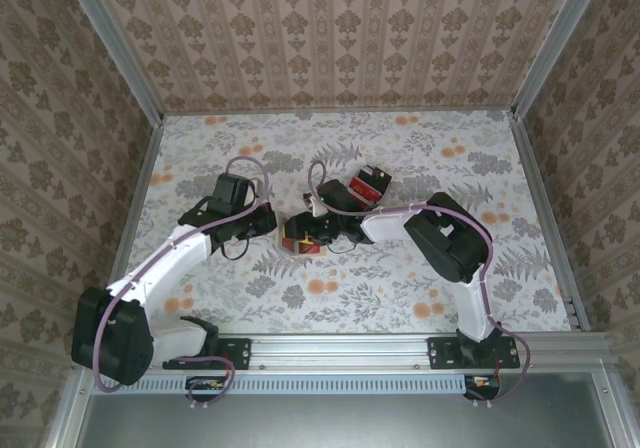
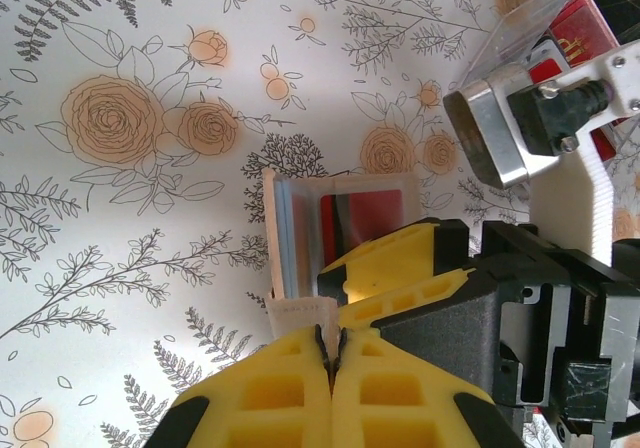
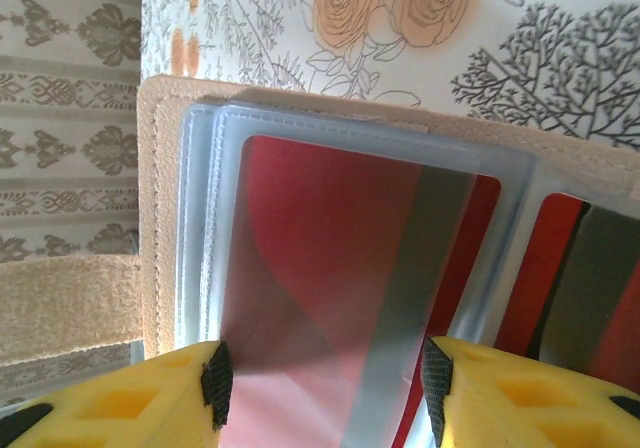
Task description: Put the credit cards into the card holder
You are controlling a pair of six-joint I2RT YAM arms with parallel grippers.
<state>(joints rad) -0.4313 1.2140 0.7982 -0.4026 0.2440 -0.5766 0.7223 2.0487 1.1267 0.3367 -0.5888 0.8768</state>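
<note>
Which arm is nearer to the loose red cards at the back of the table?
Right. The right arm has its wrist close beside the loose red cards, on their near side. The left arm is farther left, beyond the card holder.

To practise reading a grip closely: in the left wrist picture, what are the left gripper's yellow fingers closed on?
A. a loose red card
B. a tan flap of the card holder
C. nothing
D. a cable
B: the left gripper is shut on the tan flap of the card holder.
</note>
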